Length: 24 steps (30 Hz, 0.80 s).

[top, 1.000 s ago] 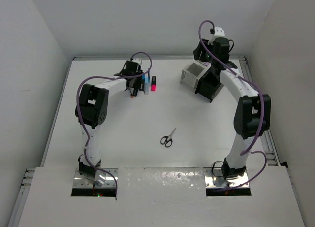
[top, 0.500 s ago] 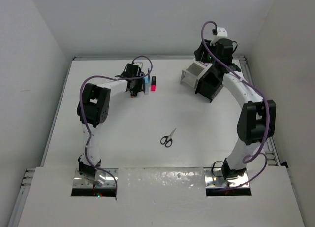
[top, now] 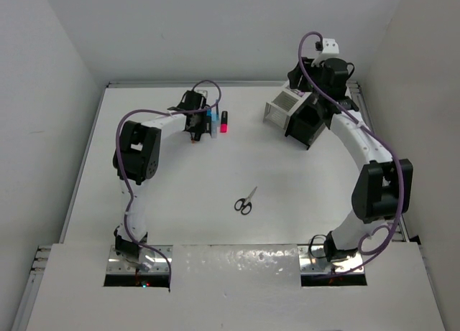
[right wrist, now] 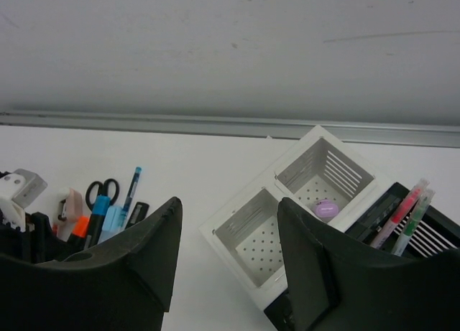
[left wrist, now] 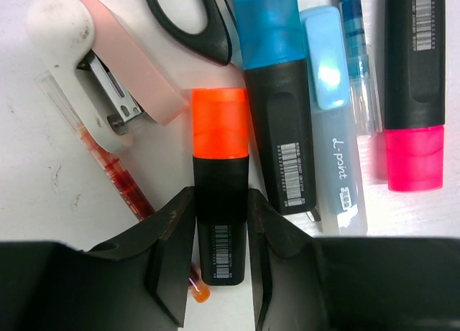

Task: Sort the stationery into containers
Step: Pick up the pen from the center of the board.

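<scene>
Left fingers [left wrist: 169,252]: pressed against both sides of the orange marker [left wrist: 219,130] (lying on the surface [left wrist: 43,202])
Right fingers [right wrist: 108,273]: apart, empty, above the white box [right wrist: 248,217]

From high above and behind the arm bases [top: 136,259], looking down and forward at long range over the whole surface [top: 215,173] to the back wall [top: 215,36]. From the left wrist, looking down at a slant at very close range: orange marker [left wrist: 220,166] between the jaws, pen cluster [left wrist: 277,94] just beyond the tips. From the right wrist, raised well off the surface, looking nearly level toward the back wall: white box [right wrist: 241,220] ahead between the jaws, same pen cluster far ahead of the left-hand jaw. Shared by all three: the cluster. Shared by top and right wrist: the box.
</scene>
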Each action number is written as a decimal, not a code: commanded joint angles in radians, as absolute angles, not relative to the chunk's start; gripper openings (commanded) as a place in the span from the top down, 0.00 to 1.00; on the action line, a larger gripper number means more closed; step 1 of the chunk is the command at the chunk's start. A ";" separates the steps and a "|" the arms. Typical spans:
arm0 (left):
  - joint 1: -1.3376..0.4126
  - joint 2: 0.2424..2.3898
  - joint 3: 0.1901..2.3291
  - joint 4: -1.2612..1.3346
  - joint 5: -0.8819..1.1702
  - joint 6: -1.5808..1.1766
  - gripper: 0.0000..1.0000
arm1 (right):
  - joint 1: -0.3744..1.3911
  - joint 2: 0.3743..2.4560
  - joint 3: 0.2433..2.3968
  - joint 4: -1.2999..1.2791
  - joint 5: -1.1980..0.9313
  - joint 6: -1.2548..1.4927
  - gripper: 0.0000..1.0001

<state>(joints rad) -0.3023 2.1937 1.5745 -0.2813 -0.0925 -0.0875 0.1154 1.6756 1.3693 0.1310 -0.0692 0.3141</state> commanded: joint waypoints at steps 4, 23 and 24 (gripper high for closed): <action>-0.330 2.174 1.643 -0.362 -0.115 -0.080 1.00 | 0.146 1.591 1.338 0.179 -0.063 0.278 0.45; -0.376 1.858 1.548 -0.319 -0.123 0.236 1.00 | 0.305 1.591 1.382 0.125 -0.311 0.428 0.45; -0.382 1.809 1.510 -0.275 -0.083 0.264 1.00 | 0.311 1.597 1.384 0.141 -0.321 0.474 0.45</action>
<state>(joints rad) -0.3534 1.9450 1.5646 -0.4007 -0.1349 0.1360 0.2836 1.5936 1.3300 0.0689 -0.2390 0.3695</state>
